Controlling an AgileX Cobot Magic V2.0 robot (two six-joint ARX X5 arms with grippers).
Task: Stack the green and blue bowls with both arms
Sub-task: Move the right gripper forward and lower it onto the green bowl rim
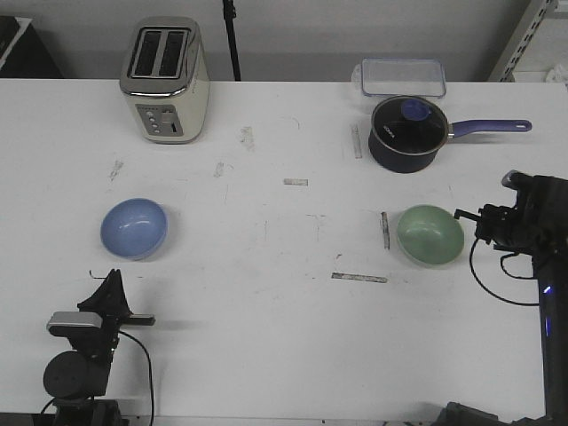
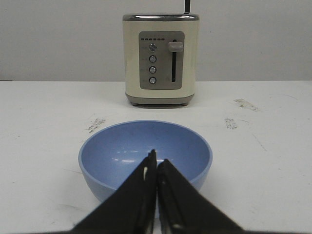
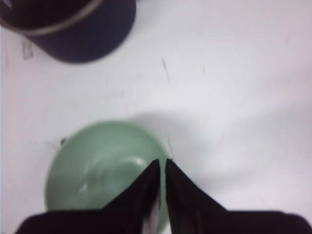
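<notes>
White table — both grippers closed, empty: left gripper before blue bowl, right gripper over green bowl.

white table, scuffed. toaster far-left, clear lidded tub and navy saucepan far-right. blue bowl left side, green bowl right side.

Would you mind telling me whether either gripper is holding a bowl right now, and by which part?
Nothing is held. The left gripper and right gripper are shut and empty, near the blue bowl and green bowl.
</notes>
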